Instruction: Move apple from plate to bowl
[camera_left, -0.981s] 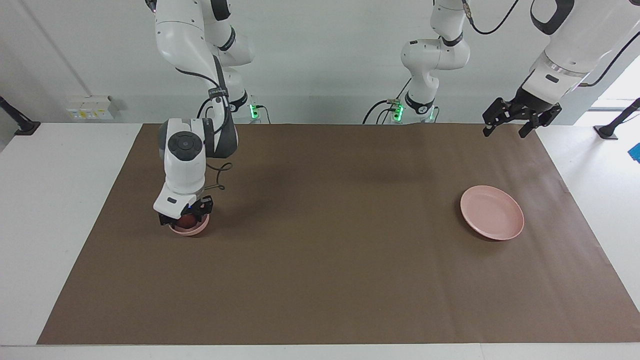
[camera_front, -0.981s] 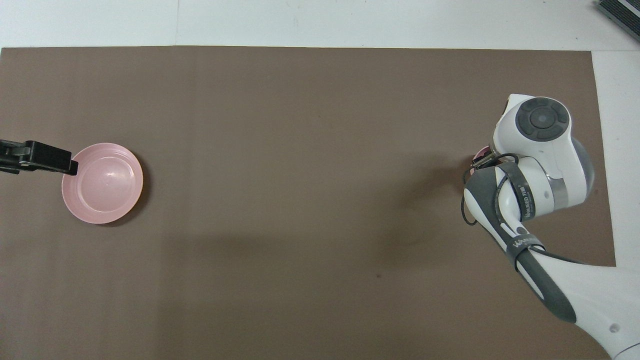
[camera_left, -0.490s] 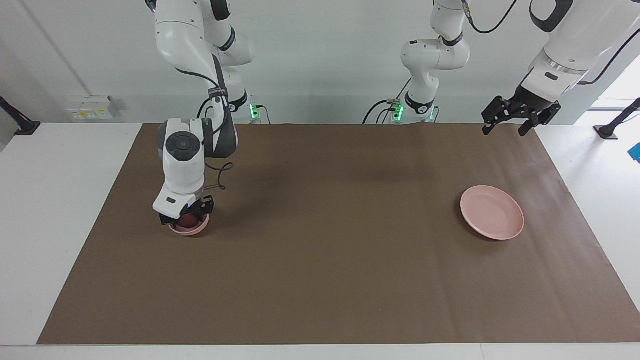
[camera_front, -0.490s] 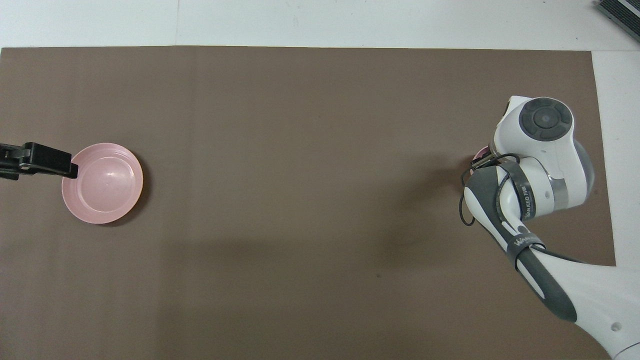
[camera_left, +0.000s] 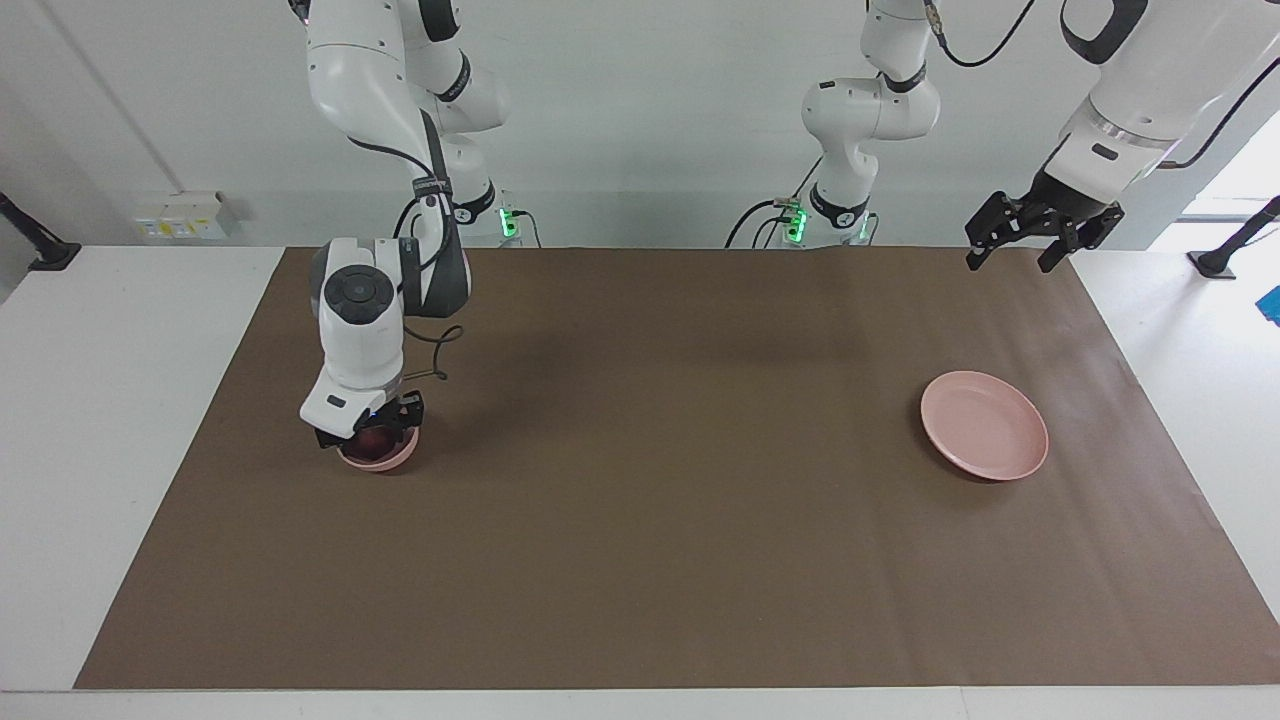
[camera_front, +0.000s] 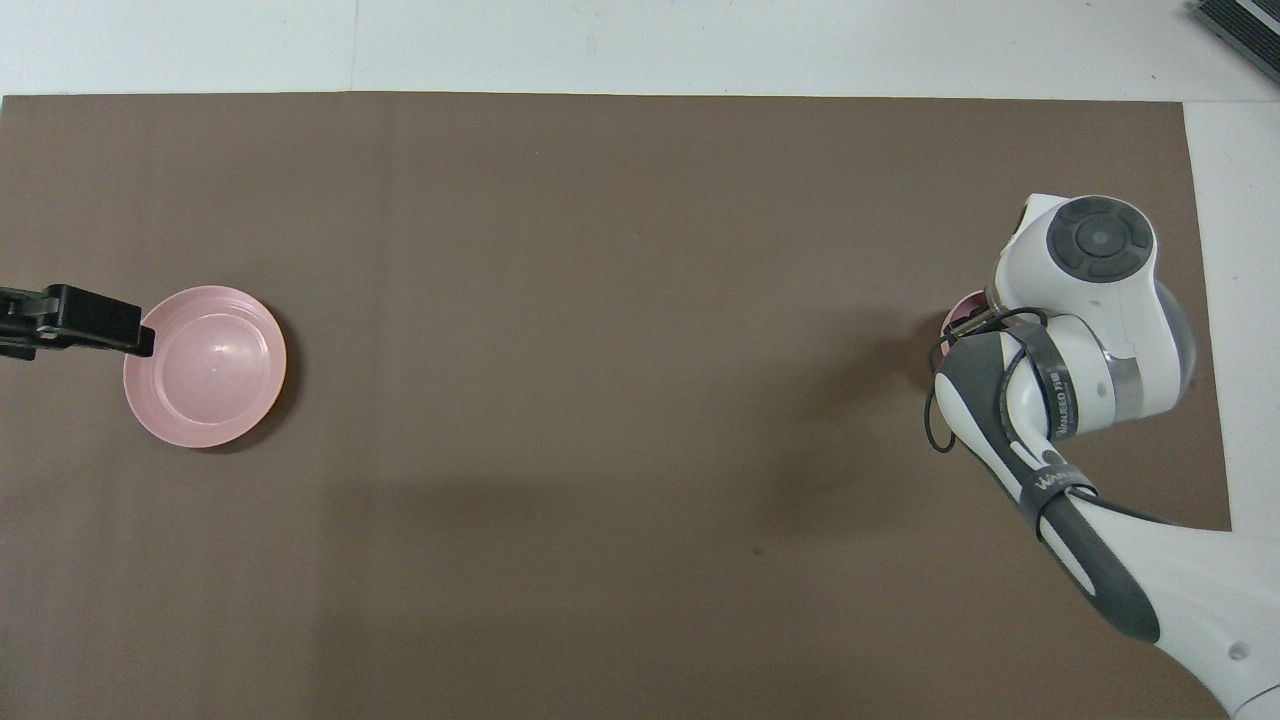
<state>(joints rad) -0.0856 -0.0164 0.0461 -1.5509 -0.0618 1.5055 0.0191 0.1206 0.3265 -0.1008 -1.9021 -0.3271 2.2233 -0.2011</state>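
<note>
Facing view: right gripper (camera_left: 367, 437) straddles apple (camera_left: 375, 442) in bowl (camera_left: 378, 458) — grip state unclear; plate (camera_left: 984, 438) bare; left gripper (camera_left: 1012, 249) waits, fingers spread.

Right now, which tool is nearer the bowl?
Right. The right tool is directly over the bowl, around the apple. The left tool waits raised at the left arm's end, near the plate.

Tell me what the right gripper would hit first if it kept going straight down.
The right gripper points down at the apple in the bowl, so probably the apple first.
</note>
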